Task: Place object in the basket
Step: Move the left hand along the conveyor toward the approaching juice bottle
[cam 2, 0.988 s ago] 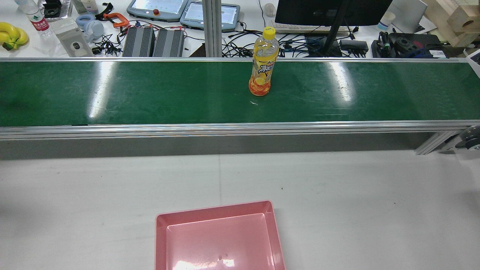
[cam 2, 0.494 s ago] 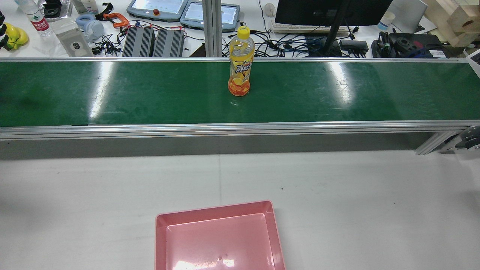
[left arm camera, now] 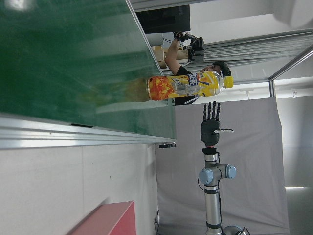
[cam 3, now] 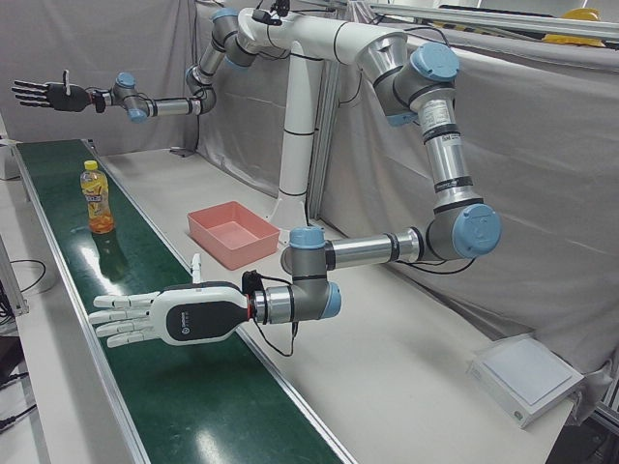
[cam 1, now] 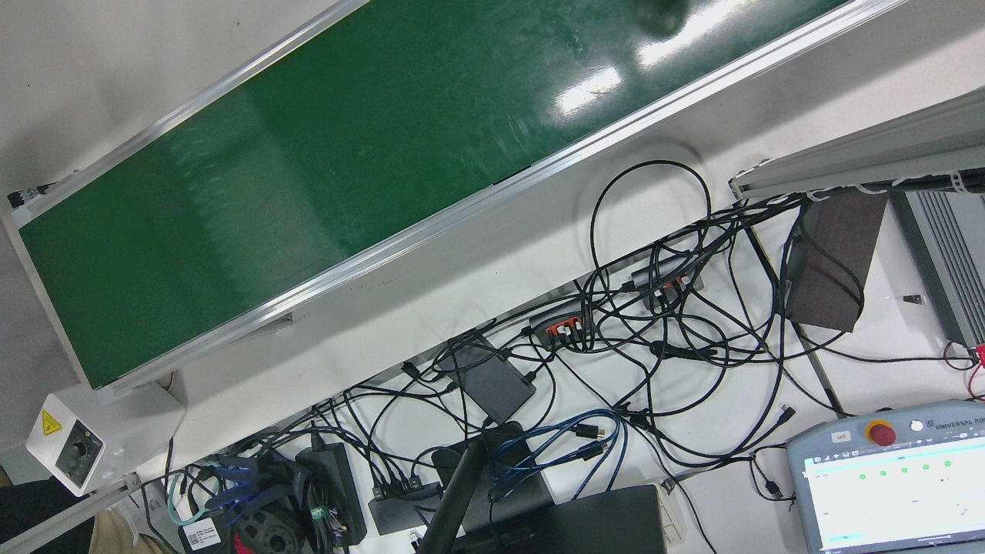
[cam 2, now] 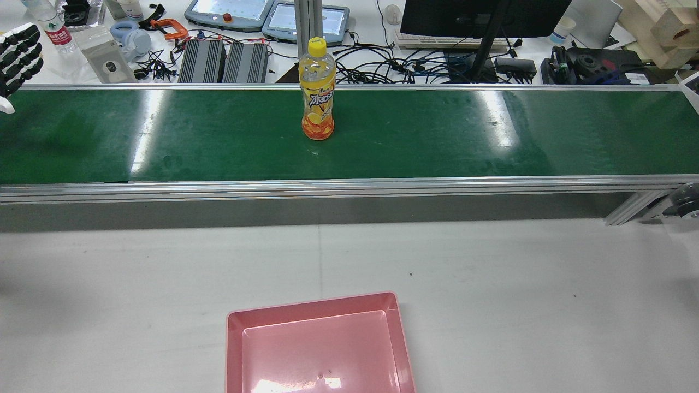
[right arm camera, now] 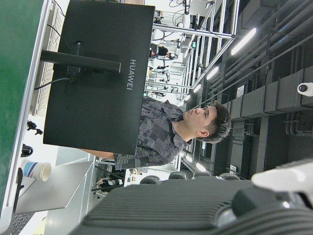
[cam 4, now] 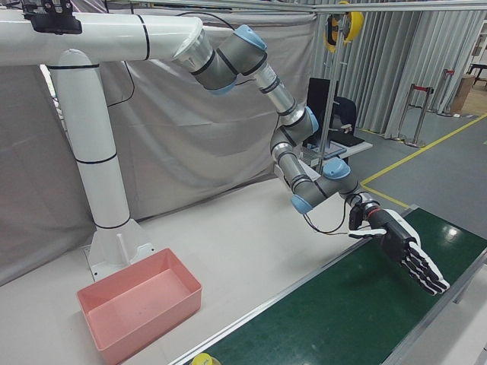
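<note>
An orange drink bottle (cam 2: 317, 103) with a yellow cap stands upright on the green conveyor belt (cam 2: 437, 136), left of its middle. It also shows as the bottle (cam 3: 94, 198) and the bottle (left arm camera: 188, 85). The pink basket (cam 2: 311, 304) lies empty on the white table, nearer the robot than the belt, and appears again as the basket (cam 3: 215, 242). My left hand (cam 2: 16, 60) hovers open at the belt's left end, fingers spread, well apart from the bottle; it is the near hand (cam 3: 160, 317). My right hand (cam 3: 44, 94) is open above the far end, holding nothing.
Beyond the belt a desk holds a monitor (cam 2: 480, 16), teach pendants (cam 2: 229, 11), power bricks and tangled cables (cam 1: 616, 331). A person (right arm camera: 181, 127) sits behind the monitor. The white table (cam 2: 491, 284) stretches around the basket. The belt's aluminium rail (cam 2: 349, 188) edges the near side.
The bottle has travelled left along the belt in the rear view. My left hand has come into that view at the left edge, above the belt's end.
</note>
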